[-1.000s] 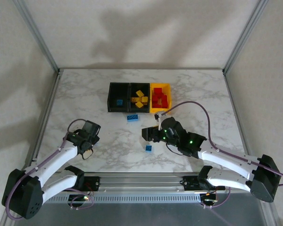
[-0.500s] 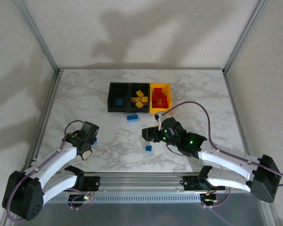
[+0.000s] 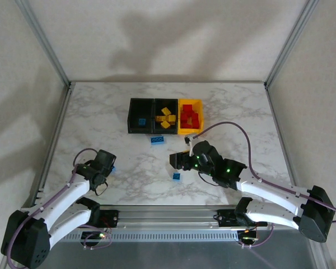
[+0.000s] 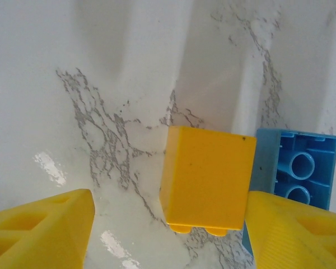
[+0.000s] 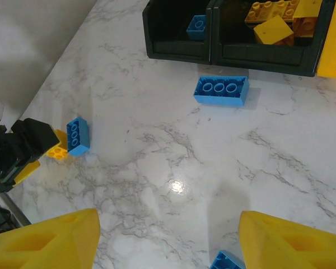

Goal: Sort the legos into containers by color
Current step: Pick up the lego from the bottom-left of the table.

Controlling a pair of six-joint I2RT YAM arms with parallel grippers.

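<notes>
The marble table [image 3: 101,112] holds the containers [image 3: 140,101] at twelve o'clock (yellows and reds lie inside). At eight o'clock the left gripper [image 4: 171,196] hangs unclenched around a yellow lego [image 4: 207,176], with a blue lego [image 4: 294,168] at the yellow one's three o'clock. The right gripper [image 5: 169,224] gapes empty, a second blue lego [image 3: 176,176] at its six o'clock.

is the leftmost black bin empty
No, a blue lego lies inside the leftmost black bin.
</notes>
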